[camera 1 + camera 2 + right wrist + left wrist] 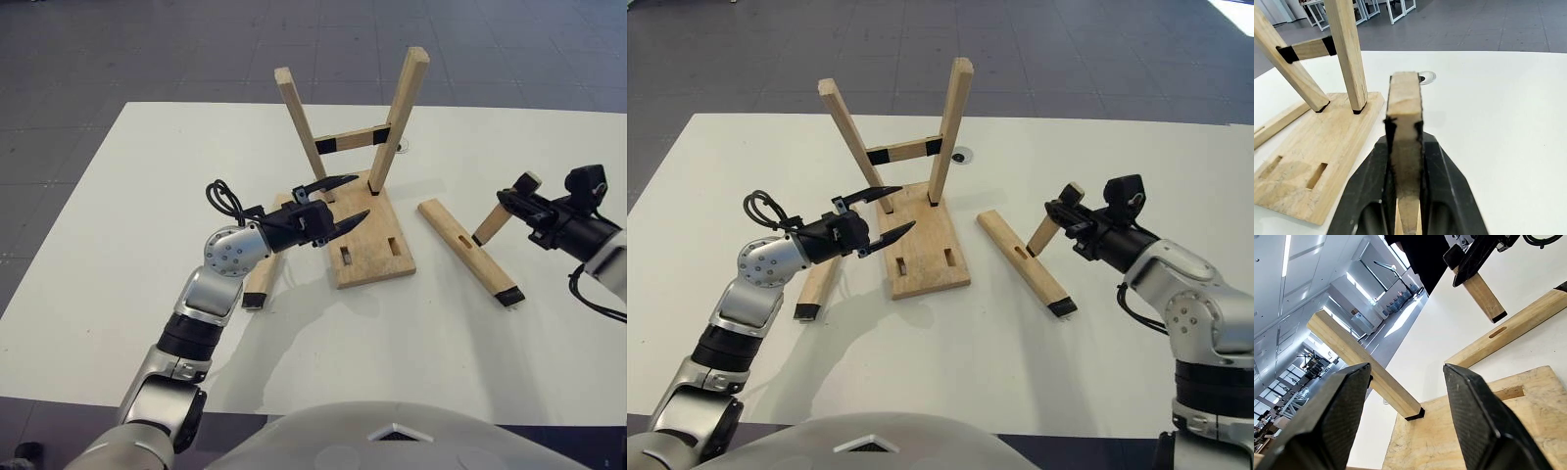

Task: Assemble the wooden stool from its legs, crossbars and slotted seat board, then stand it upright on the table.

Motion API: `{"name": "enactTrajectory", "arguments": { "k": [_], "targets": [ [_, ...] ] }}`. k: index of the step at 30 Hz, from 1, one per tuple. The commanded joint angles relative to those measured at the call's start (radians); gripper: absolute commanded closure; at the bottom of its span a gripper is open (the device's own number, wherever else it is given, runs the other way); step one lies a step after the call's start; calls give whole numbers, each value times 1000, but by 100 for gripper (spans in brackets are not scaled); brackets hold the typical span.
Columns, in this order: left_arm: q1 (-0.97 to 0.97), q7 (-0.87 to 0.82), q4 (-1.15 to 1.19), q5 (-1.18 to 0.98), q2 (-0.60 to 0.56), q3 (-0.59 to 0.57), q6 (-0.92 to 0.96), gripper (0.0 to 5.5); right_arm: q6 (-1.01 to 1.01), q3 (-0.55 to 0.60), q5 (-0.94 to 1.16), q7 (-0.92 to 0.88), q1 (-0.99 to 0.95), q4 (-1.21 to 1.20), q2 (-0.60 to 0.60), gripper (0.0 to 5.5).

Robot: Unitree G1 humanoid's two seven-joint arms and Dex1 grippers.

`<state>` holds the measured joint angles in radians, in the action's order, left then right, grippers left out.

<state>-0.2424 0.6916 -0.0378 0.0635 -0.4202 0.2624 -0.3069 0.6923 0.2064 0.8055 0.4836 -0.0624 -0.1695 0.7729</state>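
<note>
The slotted seat board (377, 257) lies flat on the white table with two legs (402, 113) standing in it, joined by a black-taped crossbar (351, 139). My left gripper (361, 196) hovers open just over the board's left edge, beside the shorter upright leg (848, 125). One loose leg (468, 252) lies right of the board. Another loose leg (816, 286) lies under my left forearm. To the right of the loose leg, my right gripper (1073, 220) is shut on a short crossbar (1053, 227), held tilted with its lower end at the table. In the right wrist view the crossbar (1404, 122) stands up between the fingers (1370, 176).
Two open slots (926, 260) show in the board's near half. A small round grommet (965, 156) sits in the table behind the stool. Free table surface lies in front of the board and at the far left. Grey floor runs beyond the table's far edge.
</note>
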Motion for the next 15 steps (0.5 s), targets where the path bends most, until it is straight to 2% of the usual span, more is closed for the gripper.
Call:
{"name": "enactTrajectory", "arguments": {
  "k": [1,15],
  "targets": [
    [-4,1,-1,7,-6,4,13,277,-14,-10,-46,27,-14,14,-36,510],
    [14,1,-22,5,-7,13,27,277,-15,-47,-165,102,-53,77,-69,510]
  ]
}}
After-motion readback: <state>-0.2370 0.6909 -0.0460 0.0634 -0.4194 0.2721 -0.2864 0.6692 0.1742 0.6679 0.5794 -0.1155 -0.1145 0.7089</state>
